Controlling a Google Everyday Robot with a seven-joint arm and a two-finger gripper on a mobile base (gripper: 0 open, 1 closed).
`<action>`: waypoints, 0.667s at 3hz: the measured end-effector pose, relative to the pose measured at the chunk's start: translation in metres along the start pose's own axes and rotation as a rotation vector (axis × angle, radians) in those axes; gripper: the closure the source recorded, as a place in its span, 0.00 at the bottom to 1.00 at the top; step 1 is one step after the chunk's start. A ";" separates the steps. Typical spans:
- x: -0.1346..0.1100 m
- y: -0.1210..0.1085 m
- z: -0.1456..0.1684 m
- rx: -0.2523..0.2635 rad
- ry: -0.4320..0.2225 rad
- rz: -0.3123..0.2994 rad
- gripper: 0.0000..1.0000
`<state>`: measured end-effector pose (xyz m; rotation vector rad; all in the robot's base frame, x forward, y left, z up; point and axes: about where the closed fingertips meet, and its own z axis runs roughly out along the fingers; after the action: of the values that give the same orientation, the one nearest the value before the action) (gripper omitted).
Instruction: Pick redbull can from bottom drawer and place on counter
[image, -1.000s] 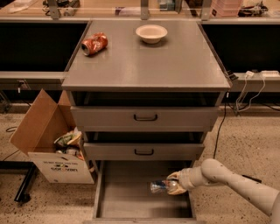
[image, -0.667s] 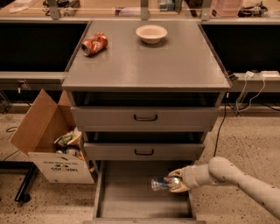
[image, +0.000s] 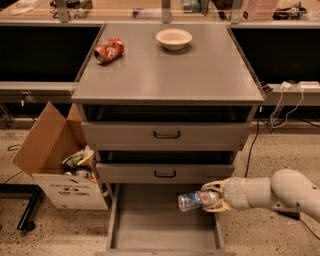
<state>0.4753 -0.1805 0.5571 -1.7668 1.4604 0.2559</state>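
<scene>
The gripper (image: 209, 198) reaches in from the right, its fingers (image: 213, 186) clasped around the redbull can (image: 190, 201) — the can lies sideways, jutting left of the fingertips, over the right part of the open bottom drawer (image: 155, 227). Well above the fingers, the counter (image: 200, 75) carries a bowl (image: 173, 38) and an orange can (image: 108, 50).

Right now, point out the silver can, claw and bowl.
silver can (image: 191, 200), camera view, side.
claw (image: 208, 198), camera view, between fingertips, over bottom drawer (image: 150, 225), gripping silver can.
bowl (image: 173, 45), camera view, front wall.
</scene>
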 end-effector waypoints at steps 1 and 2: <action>0.000 0.000 0.000 0.000 0.000 0.000 1.00; -0.019 -0.031 -0.032 0.089 -0.008 0.007 1.00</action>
<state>0.4862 -0.1888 0.6034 -1.6875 1.4507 0.1987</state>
